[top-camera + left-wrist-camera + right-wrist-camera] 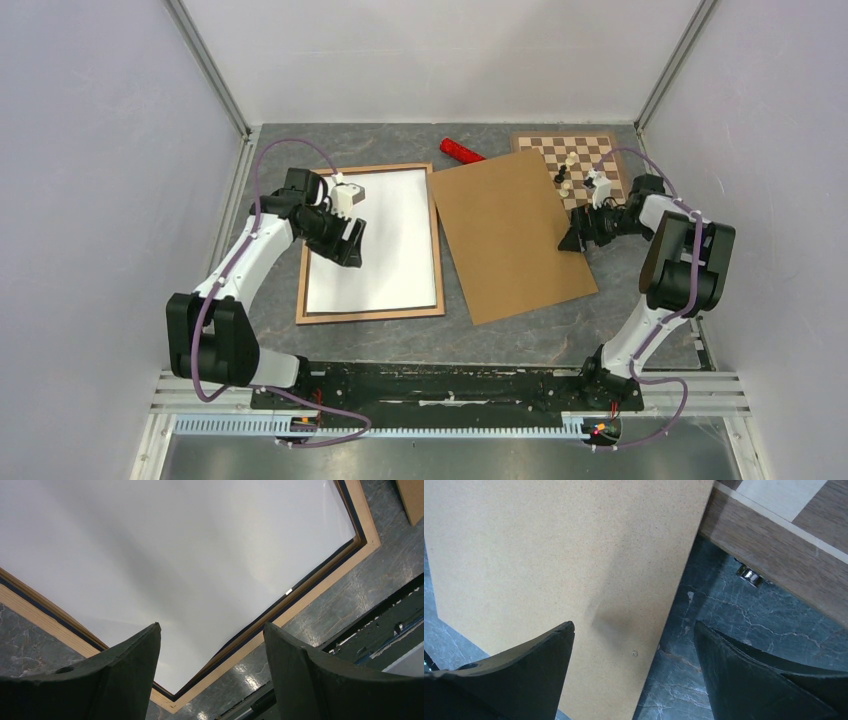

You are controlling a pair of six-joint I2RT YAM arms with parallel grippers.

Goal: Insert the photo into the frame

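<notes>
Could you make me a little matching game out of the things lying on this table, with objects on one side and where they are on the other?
Things:
1. photo
2. brown panel
3. chessboard
4. red cylinder

Places:
A. far right, carrying chess pieces
B. white side up, within the frame
C. far edge, by the panel's far corner
D. flat, between frame and chessboard

Pairs: 1-B, 2-D, 3-A, 4-C

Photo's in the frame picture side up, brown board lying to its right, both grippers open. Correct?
Not quite. The photo lies in the frame white back up, not picture side up: the top view and the left wrist view show only plain white. The rest holds: the brown board lies to its right, and the left gripper and right gripper are both open.
</notes>
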